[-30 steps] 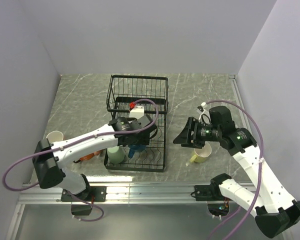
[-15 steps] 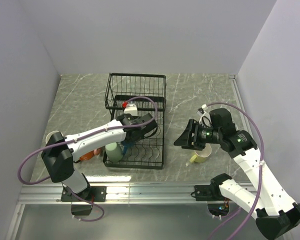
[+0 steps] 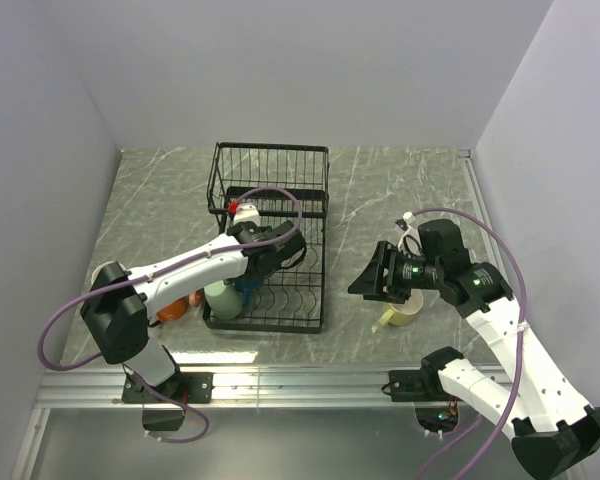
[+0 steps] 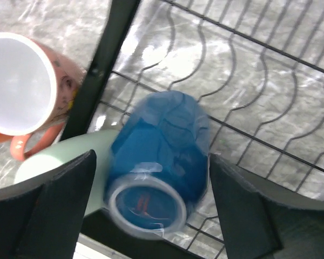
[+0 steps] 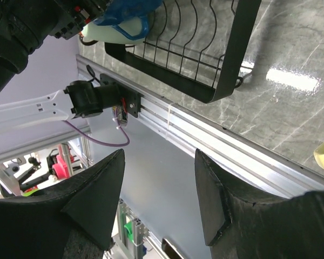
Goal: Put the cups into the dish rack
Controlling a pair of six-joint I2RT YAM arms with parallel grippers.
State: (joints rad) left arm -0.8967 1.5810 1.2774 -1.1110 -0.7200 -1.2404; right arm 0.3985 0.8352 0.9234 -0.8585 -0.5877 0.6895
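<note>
At the near right of the bench [image 3: 380, 190], a yellow-green mug [image 3: 398, 314] is partly hidden by the right gripper [image 5: 159, 156], whose jaws are spread with nothing between them. In the near tray section of the dish rack [image 3: 280, 326], a blue mug [image 4: 162, 145] is laid on its side beside a pale green mug [image 3: 220, 298]. From above, the blue mug is largely covered by the left gripper [image 4: 152, 162]. Its jaws are spread either side of the blue mug, not pinching it. A salmon mug [image 4: 27, 86], cut off at the frame edge, is seen on the bench just outside the rack's left rail.
</note>
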